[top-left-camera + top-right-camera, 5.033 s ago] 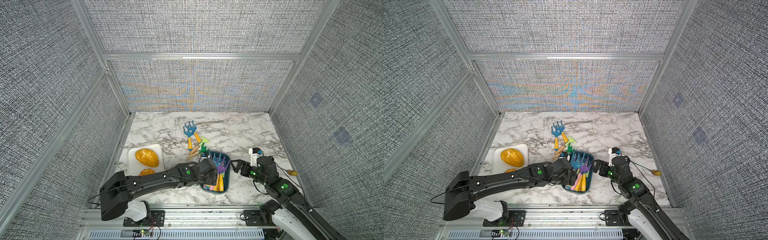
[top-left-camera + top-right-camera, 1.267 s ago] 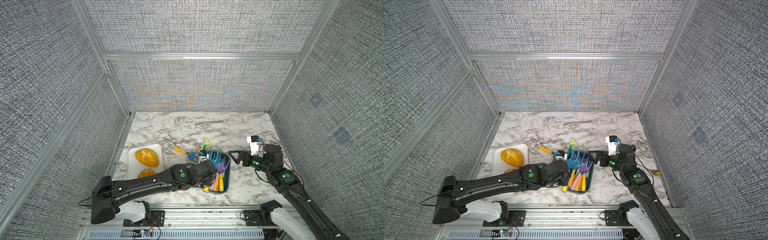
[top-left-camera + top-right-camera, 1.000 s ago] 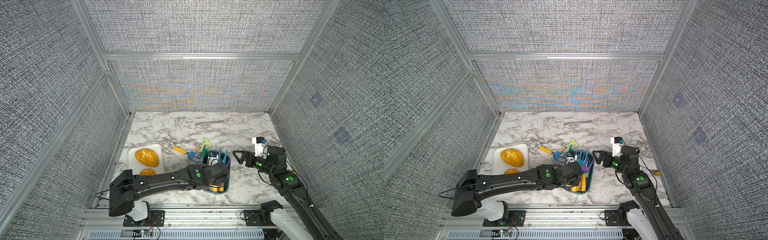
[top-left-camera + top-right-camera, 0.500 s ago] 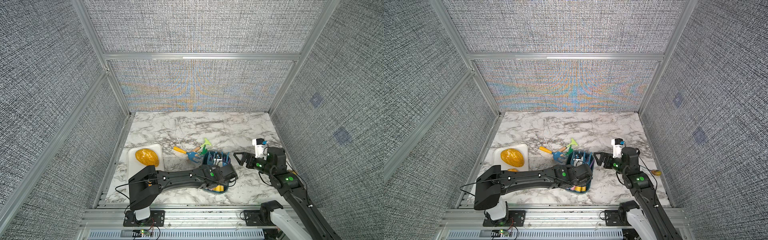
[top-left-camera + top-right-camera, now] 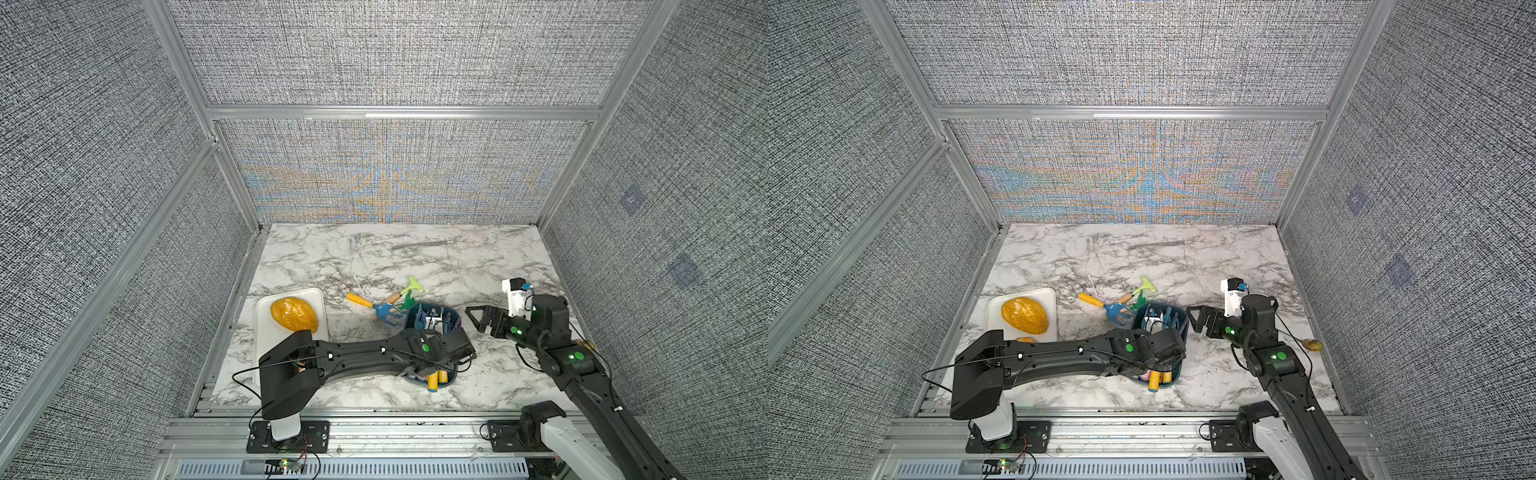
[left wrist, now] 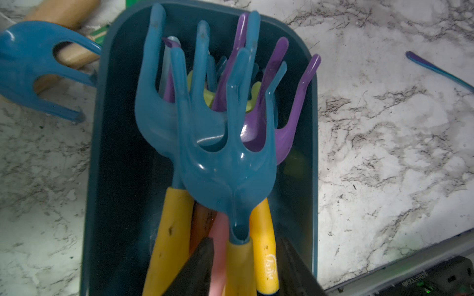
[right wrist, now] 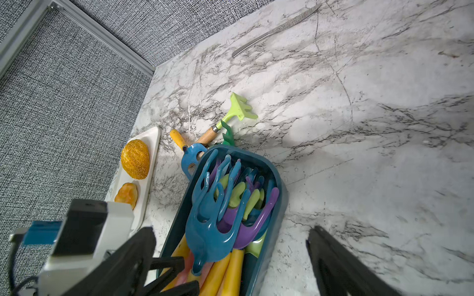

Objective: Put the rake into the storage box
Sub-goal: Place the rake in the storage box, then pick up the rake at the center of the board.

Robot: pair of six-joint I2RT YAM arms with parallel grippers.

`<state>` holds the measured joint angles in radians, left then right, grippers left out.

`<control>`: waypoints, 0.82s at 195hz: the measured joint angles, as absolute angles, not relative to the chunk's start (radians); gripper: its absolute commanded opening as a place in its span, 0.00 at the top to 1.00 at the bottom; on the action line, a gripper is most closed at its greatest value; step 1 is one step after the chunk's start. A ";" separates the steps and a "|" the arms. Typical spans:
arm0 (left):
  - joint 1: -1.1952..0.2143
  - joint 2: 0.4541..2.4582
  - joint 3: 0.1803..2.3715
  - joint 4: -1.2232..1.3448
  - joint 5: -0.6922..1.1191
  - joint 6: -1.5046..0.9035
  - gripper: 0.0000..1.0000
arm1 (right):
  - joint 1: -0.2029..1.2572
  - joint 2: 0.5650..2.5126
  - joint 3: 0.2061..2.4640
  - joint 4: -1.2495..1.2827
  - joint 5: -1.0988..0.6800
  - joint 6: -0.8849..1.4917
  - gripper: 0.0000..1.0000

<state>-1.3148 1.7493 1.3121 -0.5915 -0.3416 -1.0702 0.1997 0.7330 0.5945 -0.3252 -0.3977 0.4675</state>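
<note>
Changes against five seconds earlier: spare blue rake (image 5: 384, 312) on the marble table (image 5: 457, 257) now turned, yellow handle toward the upper left, head just beside the upper-left corner of the storage box (image 5: 412, 320). Left arm (image 5: 361, 353) now laid across the box centre instead of along its left edge. Left gripper (image 6: 245, 240): clamped a second earlier, now parted part-way, no firm hold evident. Right gripper (image 5: 482, 320): spread wide as before, empty, just right of the box's upper-right corner.

Hidden or unclear: in both top views, box middle covered by the left wrist; only tines above and handle ends below exposed. In the left wrist view, handles and near end of the box cropped by the frame edge. In the right wrist view, right fingers (image 7: 325, 256) blurred and cropped. Small yellowish item (image 5: 1311, 345) at the right table edge too small to identify.

Rake (image 6: 225, 164): teal head, yellow handle, topmost on the pile inside the storage box, tines toward the box's upper end in the top views. Handle between the two left fingers (image 6: 200, 269), slim gaps either side, contact not confirmable.
</note>
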 measured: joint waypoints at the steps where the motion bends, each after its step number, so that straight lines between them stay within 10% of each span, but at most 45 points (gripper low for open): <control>1: -1.314 1.747 1.312 -0.592 -0.342 -1.070 0.41 | 0.200 0.733 0.595 -0.325 -0.398 0.467 0.03; 160: -0.777 1.361 1.001 -0.647 -0.268 -0.855 0.03 | 0.440 1.241 0.978 -0.283 -0.434 0.334 0.29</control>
<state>-0.7773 1.3613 1.0008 -0.6472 -0.2680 -0.8551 0.4400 1.2407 0.9779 -0.2832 -0.4343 0.3344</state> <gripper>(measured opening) 0.965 0.749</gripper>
